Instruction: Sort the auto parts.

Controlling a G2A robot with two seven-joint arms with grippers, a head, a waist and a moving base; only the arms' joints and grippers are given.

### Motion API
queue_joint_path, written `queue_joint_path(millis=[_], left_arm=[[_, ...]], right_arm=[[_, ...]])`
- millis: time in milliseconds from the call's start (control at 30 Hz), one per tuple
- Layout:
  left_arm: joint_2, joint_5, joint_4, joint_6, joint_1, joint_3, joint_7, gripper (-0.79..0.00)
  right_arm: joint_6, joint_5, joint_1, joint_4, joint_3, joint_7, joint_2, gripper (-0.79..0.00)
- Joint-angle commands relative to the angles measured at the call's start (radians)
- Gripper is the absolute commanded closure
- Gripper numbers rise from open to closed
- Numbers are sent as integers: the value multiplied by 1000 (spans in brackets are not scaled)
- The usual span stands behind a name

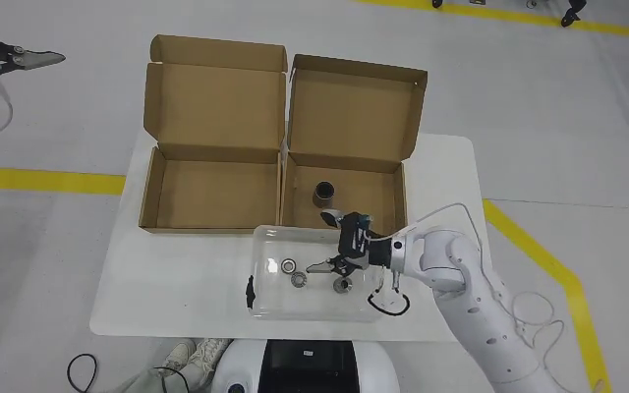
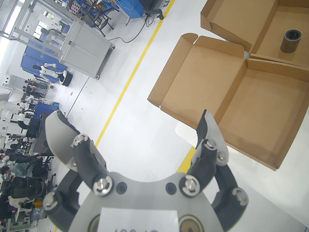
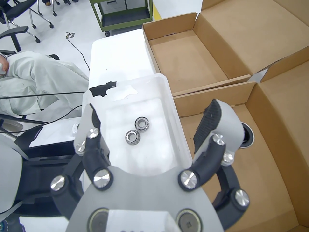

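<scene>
My right gripper [image 3: 152, 109] hung open above the clear bin [image 3: 172, 97], which held loose bearings [image 3: 142, 123]. Beyond it, the right cardboard box [image 1: 369, 192] held one upright dark sleeve [image 1: 323, 194], with the left cardboard box [image 1: 211, 192] beside it. My left gripper [image 2: 131, 119] gaped open too.

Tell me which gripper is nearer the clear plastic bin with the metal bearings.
Right. The right gripper hangs open over the clear plastic bin; the left gripper is off the white table, out past the brown cardboard boxes.

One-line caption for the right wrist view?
Open right gripper hovers over clear plastic bin of silver metal ring bearings, beside open brown cardboard boxes.
</scene>
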Motion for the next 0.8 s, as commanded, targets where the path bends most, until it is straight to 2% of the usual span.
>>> queue_joint_path(millis=[0,33,133,367,567,767], left_arm=[[0,0,0,0,0,0,0,-785],[0,0,0,0,0,0,0,-785],[0,0,0,0,0,0,0,-785],[0,0,0,0,0,0,0,-785],[0,0,0,0,0,0,0,-785],[0,0,0,0,0,0,0,-785]], right_arm=[[-23,-19,-12,-13,7,3,6,-508],[-35,-34,-20,-21,10,8,9,-548],[-66,-73,-49,-42,21,17,21,-588],[-66,-119,-104,-67,38,47,47,-576],[-63,-111,-126,-67,55,153,71,-566],[-18,-88,-123,-74,35,260,81,-529]])
